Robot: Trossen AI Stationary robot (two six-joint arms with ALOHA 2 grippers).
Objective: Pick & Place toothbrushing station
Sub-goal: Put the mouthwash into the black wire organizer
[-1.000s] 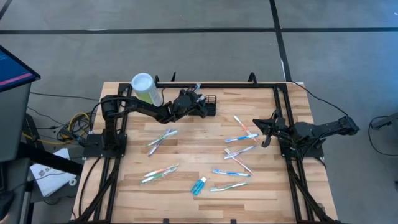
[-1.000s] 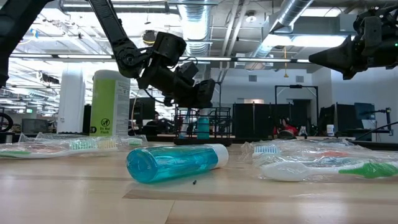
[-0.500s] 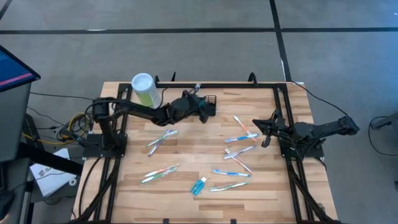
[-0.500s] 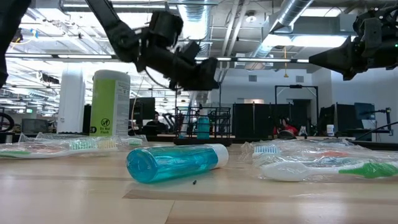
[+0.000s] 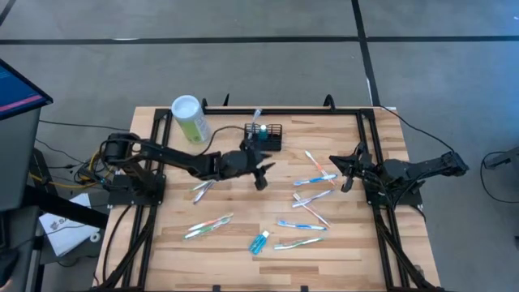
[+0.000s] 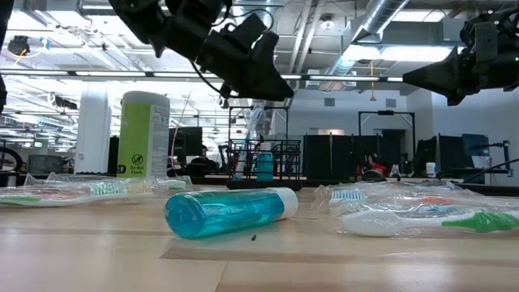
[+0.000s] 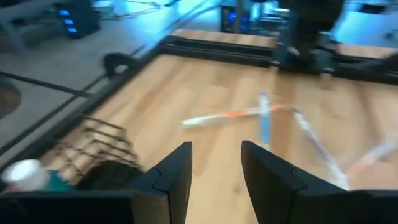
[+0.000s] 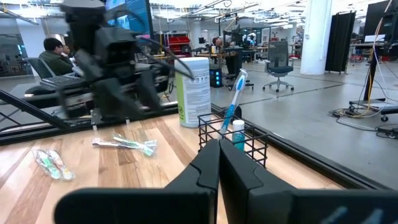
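Observation:
The toothbrushing station, a small black wire-mesh basket [image 5: 265, 136] [image 6: 263, 166] [image 8: 234, 147] [image 7: 93, 155], stands on the table near its far edge. A toothbrush stands upright in it beside a small blue bottle. My left gripper [image 5: 263, 173] [image 6: 272, 85] [image 7: 216, 180] hangs open and empty above the table's middle. It is just on the near side of the basket and points toward the table's right. My right gripper [image 5: 347, 169] [image 8: 217, 163] waits shut and empty at the right side.
A pale-green cylinder with a white lid [image 5: 189, 118] [image 6: 143, 134] stands left of the basket. Several wrapped toothbrushes [image 5: 312, 191] [image 5: 209, 225] lie scattered over the table. A blue bottle lies near the front edge. A black frame rail [image 5: 284, 110] runs along the far edge.
My left gripper has drawn back from over the basket toward the table's near edge and its middle, rising as it went, still open and empty. The basket and the toothbrush in it have stayed in place.

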